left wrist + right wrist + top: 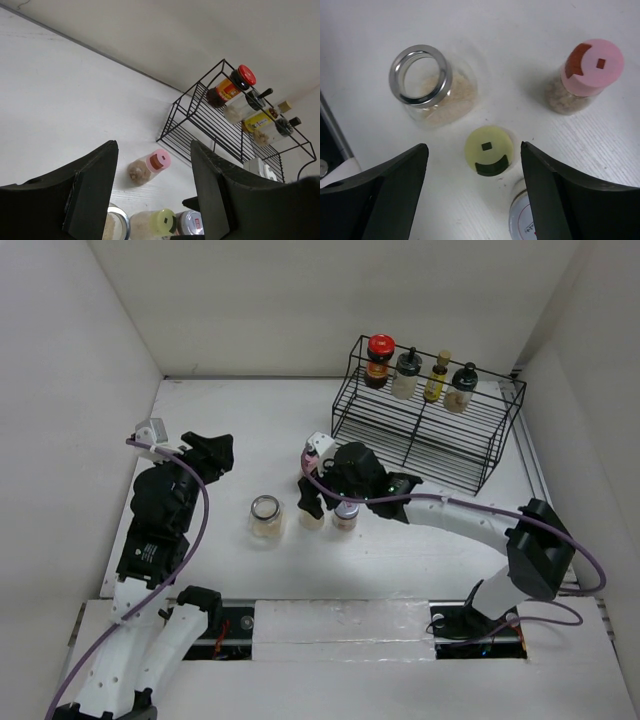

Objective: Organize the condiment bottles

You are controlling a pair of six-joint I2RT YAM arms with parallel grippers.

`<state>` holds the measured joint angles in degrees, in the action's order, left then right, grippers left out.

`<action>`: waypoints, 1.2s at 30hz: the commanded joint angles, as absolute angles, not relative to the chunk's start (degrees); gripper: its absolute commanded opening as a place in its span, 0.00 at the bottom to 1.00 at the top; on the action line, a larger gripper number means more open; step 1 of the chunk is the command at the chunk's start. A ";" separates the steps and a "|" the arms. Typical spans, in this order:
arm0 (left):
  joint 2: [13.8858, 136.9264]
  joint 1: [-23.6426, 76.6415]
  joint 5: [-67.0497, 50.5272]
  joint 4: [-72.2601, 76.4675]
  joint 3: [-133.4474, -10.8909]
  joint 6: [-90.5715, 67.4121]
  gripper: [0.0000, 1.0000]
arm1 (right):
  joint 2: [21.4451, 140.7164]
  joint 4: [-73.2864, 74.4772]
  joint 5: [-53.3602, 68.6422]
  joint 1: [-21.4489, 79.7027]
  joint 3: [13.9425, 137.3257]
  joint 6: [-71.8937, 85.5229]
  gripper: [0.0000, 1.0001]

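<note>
Three bottles and a jar stand on the table: a yellow-green-capped bottle point(312, 521), a silver-capped jar point(346, 514), a pink-capped bottle point(315, 452) and a lidless glass jar with a silver rim point(265, 515). My right gripper point(320, 501) is open and hovers over the yellow-green cap point(489, 150), which lies between its fingers point(395, 185). The silver cap point(524, 220), pink cap point(593, 65) and glass jar point(422, 80) surround it. My left gripper point(208, 446) is open and empty, left of the group; its view shows the pink bottle point(150, 167) ahead.
A black wire rack point(420, 430) stands at the back right. On its top sit a red-capped jar point(380, 358), two black-capped bottles point(406, 373) point(462, 387) and a slim amber bottle point(437, 377). White walls close in the left, back and right.
</note>
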<state>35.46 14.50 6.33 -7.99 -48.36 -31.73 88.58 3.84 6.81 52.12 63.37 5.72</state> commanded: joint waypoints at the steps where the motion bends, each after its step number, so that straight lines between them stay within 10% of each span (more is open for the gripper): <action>1: 35.42 14.24 5.81 -6.24 -49.92 -31.56 0.56 | 89.56 3.77 1.94 53.17 66.27 4.57 0.81; 15: 35.42 14.24 3.43 -5.10 -49.92 -30.50 0.56 | 94.48 6.77 -6.86 57.57 66.88 5.10 0.83; 26: 35.42 14.24 2.81 -5.10 -49.39 -30.50 0.56 | 98.44 4.04 -13.35 58.18 68.64 6.85 0.41; 36: 35.42 14.24 -2.36 -3.52 -49.39 -28.40 0.56 | 77.10 4.04 -18.11 49.15 75.92 3.08 0.40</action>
<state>35.48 14.50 1.10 -7.38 -48.36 -30.41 87.15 9.85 -14.55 55.16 67.94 4.60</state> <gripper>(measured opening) 0.557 0.550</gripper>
